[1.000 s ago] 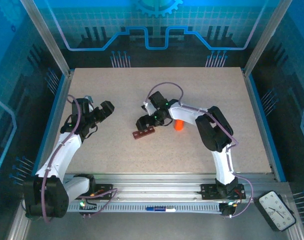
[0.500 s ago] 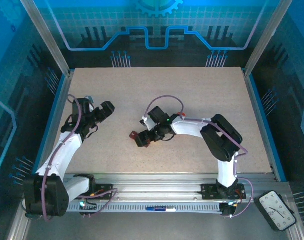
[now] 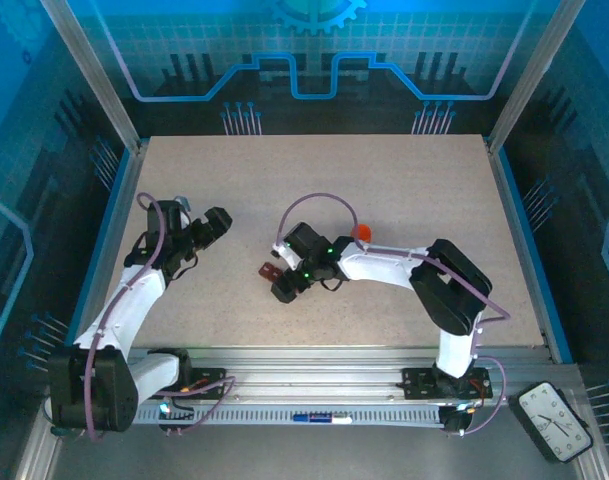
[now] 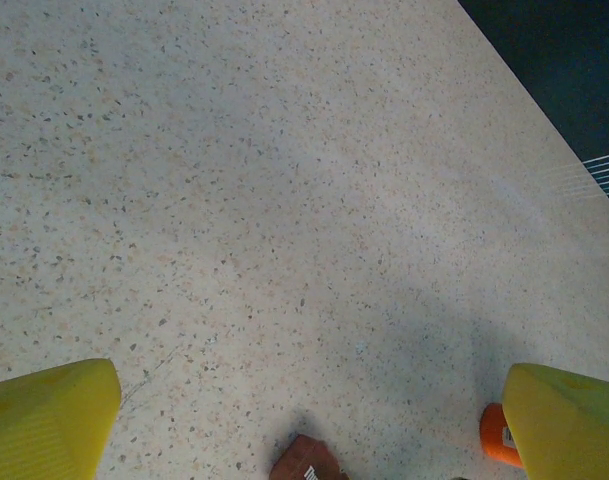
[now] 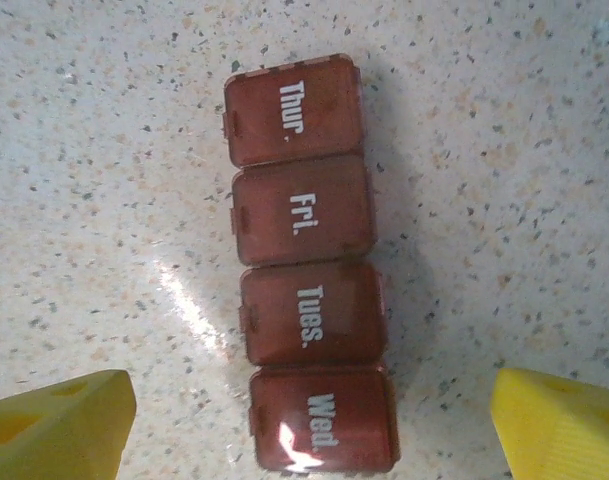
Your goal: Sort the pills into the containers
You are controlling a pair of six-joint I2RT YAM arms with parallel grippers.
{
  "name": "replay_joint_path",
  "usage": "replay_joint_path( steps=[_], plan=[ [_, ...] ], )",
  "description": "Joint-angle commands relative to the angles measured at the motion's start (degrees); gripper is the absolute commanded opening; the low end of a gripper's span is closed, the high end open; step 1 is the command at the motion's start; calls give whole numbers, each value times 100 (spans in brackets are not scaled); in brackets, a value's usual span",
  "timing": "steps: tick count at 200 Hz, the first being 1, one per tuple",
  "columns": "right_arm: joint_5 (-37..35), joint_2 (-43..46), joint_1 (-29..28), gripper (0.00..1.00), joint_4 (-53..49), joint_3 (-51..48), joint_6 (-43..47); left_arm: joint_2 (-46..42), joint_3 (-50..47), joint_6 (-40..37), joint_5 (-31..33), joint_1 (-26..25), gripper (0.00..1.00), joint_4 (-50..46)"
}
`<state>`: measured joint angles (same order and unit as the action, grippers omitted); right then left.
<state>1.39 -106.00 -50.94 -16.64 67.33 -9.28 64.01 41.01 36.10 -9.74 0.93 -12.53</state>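
The containers (image 5: pixel 306 262) are a dark reddish-brown strip of several shut compartments labelled Thur, Fri, Tues and Wed, lying flat on the speckled table. My right gripper (image 5: pixel 309 430) hovers open right above it, one yellow finger (image 5: pixel 56 428) on each side of the Wed end, not touching. From the top view the right gripper (image 3: pixel 284 282) covers most of the containers (image 3: pixel 270 269). My left gripper (image 3: pixel 218 223) is open over bare table to the left; its wrist view catches a corner of the containers (image 4: pixel 308 461) between its tips (image 4: pixel 309 428). Pills are out of view.
An orange bottle (image 3: pixel 361 234) stands just behind the right forearm, also seen at the bottom right of the left wrist view as the bottle (image 4: pixel 493 435). The table's far edge (image 4: pixel 544 110) drops to a dark surround. Metal frame rails border the table (image 3: pixel 404 180).
My right arm has come nearer, settling over the containers and uncovering the orange bottle behind it. The left arm has hardly moved.
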Motion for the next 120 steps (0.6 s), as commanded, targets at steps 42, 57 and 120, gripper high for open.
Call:
replay_joint_path(
  steps=[42, 57, 120],
  plan=[
    [-290, -513, -80, 88, -17, 283, 522, 78, -85, 107, -184, 41, 99, 185],
    [-261, -580, -92, 84, -10, 307, 513, 99, -86, 136, -202, 39, 99, 205],
    [-116, -724, -93, 64, 30, 339, 466, 165, -104, 246, -271, 40, 99, 268]
  ],
)
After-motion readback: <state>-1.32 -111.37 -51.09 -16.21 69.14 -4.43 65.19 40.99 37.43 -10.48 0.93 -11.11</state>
